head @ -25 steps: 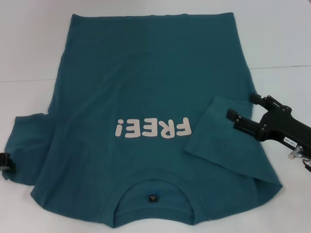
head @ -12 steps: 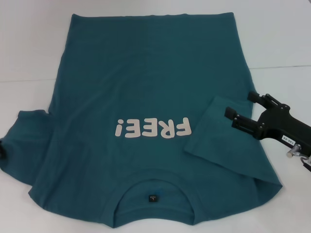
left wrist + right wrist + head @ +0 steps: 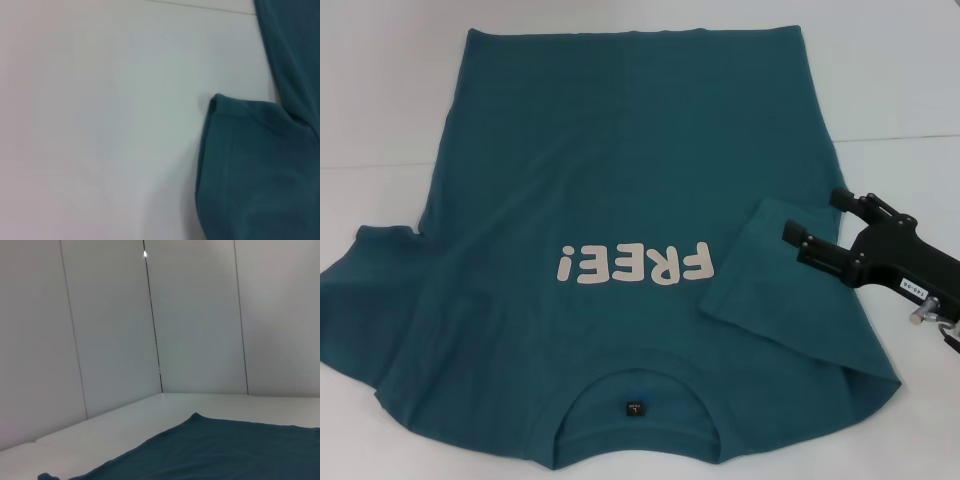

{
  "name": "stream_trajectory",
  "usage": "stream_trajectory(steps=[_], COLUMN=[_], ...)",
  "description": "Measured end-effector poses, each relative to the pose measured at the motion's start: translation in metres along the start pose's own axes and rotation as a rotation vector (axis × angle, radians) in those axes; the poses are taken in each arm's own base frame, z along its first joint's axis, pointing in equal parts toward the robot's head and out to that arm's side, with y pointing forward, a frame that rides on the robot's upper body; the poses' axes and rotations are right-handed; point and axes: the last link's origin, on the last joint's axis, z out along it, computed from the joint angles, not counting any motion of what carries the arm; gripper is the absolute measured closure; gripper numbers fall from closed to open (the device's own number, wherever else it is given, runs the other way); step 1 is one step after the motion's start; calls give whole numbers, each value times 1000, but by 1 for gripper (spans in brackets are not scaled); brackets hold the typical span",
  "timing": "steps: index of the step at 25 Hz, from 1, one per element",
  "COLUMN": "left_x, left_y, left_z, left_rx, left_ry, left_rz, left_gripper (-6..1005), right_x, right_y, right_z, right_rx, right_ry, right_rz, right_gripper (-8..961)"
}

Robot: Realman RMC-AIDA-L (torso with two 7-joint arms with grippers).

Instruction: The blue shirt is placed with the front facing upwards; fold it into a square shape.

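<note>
- The blue shirt [image 3: 620, 200] lies front up across the middle of the white table [image 3: 900, 90], its collar at the near edge and its hem toward the far edge; the pale "FREE!" print [image 3: 632, 265] reads upside down from the head view; a small black label [image 3: 634, 408] sits inside the neckline
- The sleeve [image 3: 775, 265] on the robot's right is folded inward onto the body of the shirt; the other sleeve [image 3: 365, 290] lies spread flat toward the left edge of the table
- The right gripper [image 3: 815, 222] hangs over the folded sleeve near the right edge, its black arm reaching in from the near right corner; its two fingers stand apart and hold nothing
- The left gripper is out of sight in every view; its wrist camera looks down on the spread sleeve's cuff [image 3: 215, 105] and bare table beside it
- Behind the table stand plain pale wall panels [image 3: 115, 325] with dark seams
</note>
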Motion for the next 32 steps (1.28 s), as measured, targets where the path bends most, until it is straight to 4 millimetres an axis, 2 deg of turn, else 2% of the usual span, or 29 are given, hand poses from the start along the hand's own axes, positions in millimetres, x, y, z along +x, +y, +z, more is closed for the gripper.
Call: stream_trajectory(steps=[8, 18, 23, 32], left_x=[-3, 6, 10, 18], left_y=[-7, -8, 9, 59], left_z=[0, -2, 0, -5], left_rx=[16, 38, 1, -114], left_ry=[9, 51, 28, -7], left_rz=[-33, -23, 5, 83], left_gripper=[963, 964, 963, 965], right_x=[0, 0, 1, 2], right_y=[-1, -2, -2, -1], right_z=[1, 2, 1, 0], right_rx=[5, 9, 10, 10], right_ry=[4, 7, 8, 9], right_rz=[-1, -1, 0, 4], right_gripper=[9, 9, 9, 9])
